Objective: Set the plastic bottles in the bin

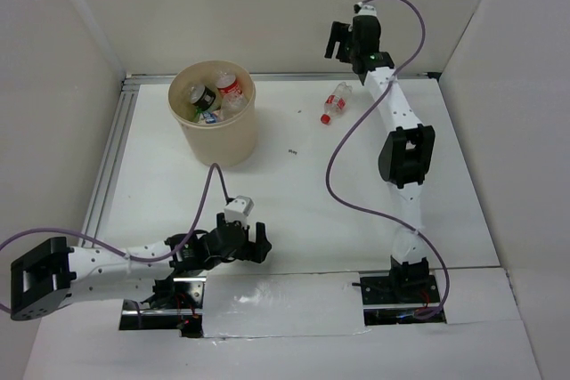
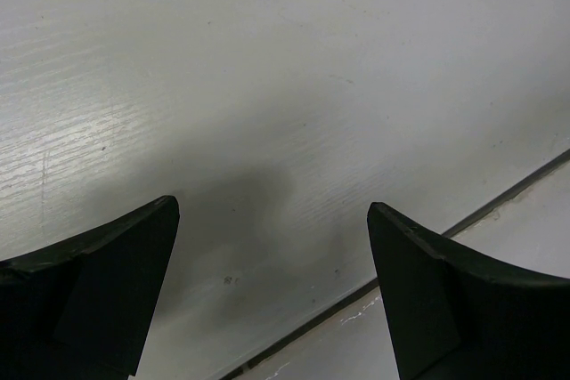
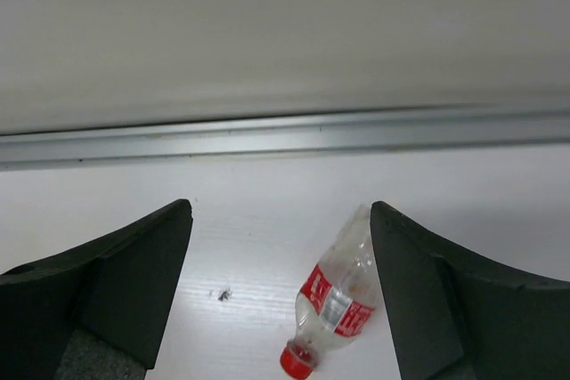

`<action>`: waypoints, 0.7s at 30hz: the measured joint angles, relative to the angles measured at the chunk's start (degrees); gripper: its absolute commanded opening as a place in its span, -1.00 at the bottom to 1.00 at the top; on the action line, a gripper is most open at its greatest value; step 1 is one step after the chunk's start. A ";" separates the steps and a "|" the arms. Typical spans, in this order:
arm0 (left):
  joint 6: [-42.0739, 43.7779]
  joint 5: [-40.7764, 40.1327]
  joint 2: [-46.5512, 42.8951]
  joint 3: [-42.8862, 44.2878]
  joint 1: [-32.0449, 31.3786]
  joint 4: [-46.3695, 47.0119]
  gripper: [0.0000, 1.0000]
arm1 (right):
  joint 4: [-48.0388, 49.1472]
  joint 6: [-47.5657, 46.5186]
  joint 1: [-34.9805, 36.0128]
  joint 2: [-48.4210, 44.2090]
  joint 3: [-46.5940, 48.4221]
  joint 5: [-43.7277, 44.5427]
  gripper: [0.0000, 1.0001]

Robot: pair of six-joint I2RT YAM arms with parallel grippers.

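Plastic bottle [image 1: 336, 101] lay on the table [image 1: 294, 211], the only one outside the bin [image 1: 233, 144]; picking it up looked to be the step in hand.
It lay on its side near the far rail [image 3: 285, 135], well apart from the bin holding the other bottles [image 1: 216, 100]. The right gripper [image 3: 280, 220] hung above it, jaws apart and empty, arm stretched forward; next it would need to drop and close across the body. The left gripper [image 2: 272, 206] sat low near its base, jaws wide apart.
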 measured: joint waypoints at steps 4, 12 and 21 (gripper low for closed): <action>-0.02 0.33 1.14 0.02 0.00 0.02 1.00 | -3.91 4.00 -0.39 0.81 -2.40 0.98 0.84; -0.13 0.90 2.71 0.83 0.00 0.02 1.00 | -7.13 8.37 -2.32 4.26 -4.59 1.22 0.82; -0.39 1.38 3.52 1.01 0.00 0.00 1.00 | -8.20 9.70 -3.74 8.81 -6.54 0.96 0.79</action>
